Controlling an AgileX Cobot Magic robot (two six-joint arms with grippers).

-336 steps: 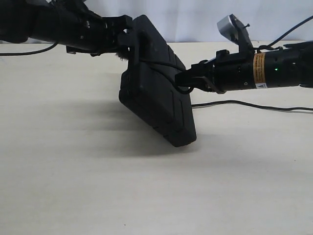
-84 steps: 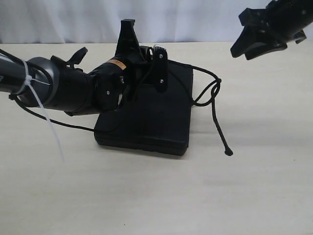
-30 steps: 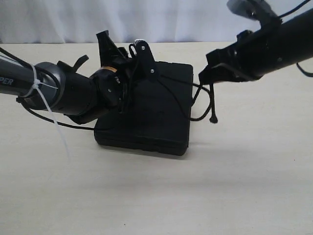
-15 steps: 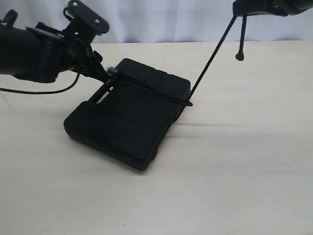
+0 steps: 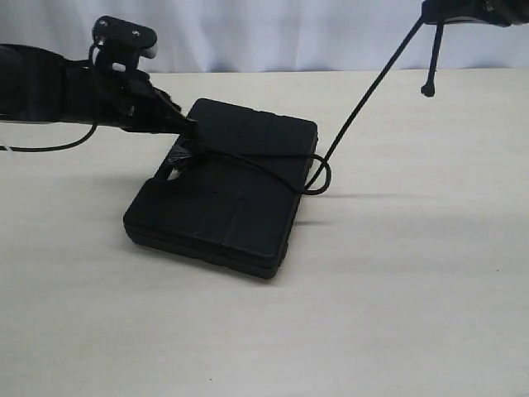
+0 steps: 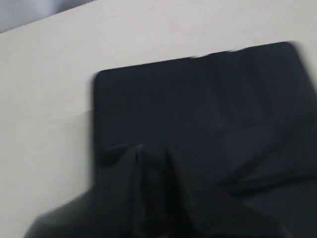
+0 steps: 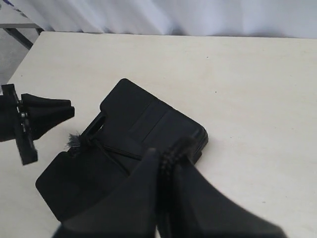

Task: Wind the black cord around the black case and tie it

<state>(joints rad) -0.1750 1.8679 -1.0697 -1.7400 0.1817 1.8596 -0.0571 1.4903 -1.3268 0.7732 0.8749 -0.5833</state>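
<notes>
Black cord (image 5: pixel 368 98) crosses black case (image 5: pixel 216 217), frame centre. Your right tool (image 5: pixel 436 11), upper right, clenches it: knot-tightening step. Left tool (image 5: pixel 183 128) grip unclear. Next, pull the loop taut.

You have a pale cream table (image 5: pixel 397 314) with faint wood grain filling the scene, evenly lit, with soft shadows on it. Behind its far edge hangs a white curtain (image 5: pixel 273 33) in loose folds. Past one table corner you see grey floor (image 7: pixel 9 59) and a dark slanted furniture leg (image 7: pixel 19 37).
</notes>
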